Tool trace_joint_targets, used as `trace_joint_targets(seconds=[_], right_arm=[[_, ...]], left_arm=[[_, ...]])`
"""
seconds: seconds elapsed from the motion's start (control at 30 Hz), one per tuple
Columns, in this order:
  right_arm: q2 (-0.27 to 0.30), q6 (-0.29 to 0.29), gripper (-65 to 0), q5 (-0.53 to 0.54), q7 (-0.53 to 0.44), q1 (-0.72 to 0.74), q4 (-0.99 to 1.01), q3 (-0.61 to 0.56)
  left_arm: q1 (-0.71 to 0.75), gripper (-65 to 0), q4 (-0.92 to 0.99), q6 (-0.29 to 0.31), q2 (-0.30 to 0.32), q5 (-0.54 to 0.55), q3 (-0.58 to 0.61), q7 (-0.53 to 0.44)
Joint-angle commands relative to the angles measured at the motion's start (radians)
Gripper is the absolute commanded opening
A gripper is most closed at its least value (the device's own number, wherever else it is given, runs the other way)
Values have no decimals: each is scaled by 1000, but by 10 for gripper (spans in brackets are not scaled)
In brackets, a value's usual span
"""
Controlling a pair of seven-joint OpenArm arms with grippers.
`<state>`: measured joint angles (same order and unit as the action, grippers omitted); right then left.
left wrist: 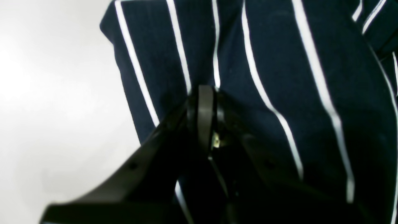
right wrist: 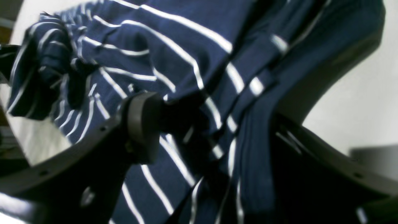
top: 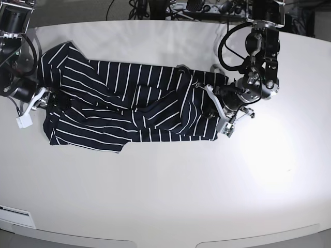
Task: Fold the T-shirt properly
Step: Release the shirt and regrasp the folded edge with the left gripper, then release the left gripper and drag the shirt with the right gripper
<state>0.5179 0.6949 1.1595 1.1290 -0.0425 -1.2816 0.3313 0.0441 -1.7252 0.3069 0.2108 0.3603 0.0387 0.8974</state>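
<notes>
shirt (top: 129,106): lies rumpled and stretched lengthwise across the far half of the table (top: 170,196), one end near the left edge in the base view, the other toward the right
left gripper (left wrist: 206,93): jaws pressed together, pinching a fold of shirt cloth at the end lying toward the table's right edge
right gripper (right wrist: 211,124): jaws spread wide, bunched shirt cloth lying between them at the end near the table's left edge; grip not clear

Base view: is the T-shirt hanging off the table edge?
No. The T-shirt lies wholly on the white table, well inside its rim.
</notes>
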Motion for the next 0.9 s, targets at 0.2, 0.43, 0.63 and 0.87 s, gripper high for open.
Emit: trace_joint_targets(seconds=[0.2, 0.43, 0.63, 0.87], right_arm=[[21, -21, -228, 23, 92, 64, -17, 3], [-33, -17, -228, 19, 88, 56, -17, 1], [-68, -13, -228, 11, 88, 56, -17, 0], [-37, -13, -590, 12, 88, 57, -17, 0]], left_arm=[[8, -650, 4, -5, 11, -34, -2, 82], [6, -650, 4, -5, 11, -33, -2, 78], [5, -650, 4, -5, 11, -34, -2, 75], [-17, -650, 3, -5, 11, 23, -2, 68]])
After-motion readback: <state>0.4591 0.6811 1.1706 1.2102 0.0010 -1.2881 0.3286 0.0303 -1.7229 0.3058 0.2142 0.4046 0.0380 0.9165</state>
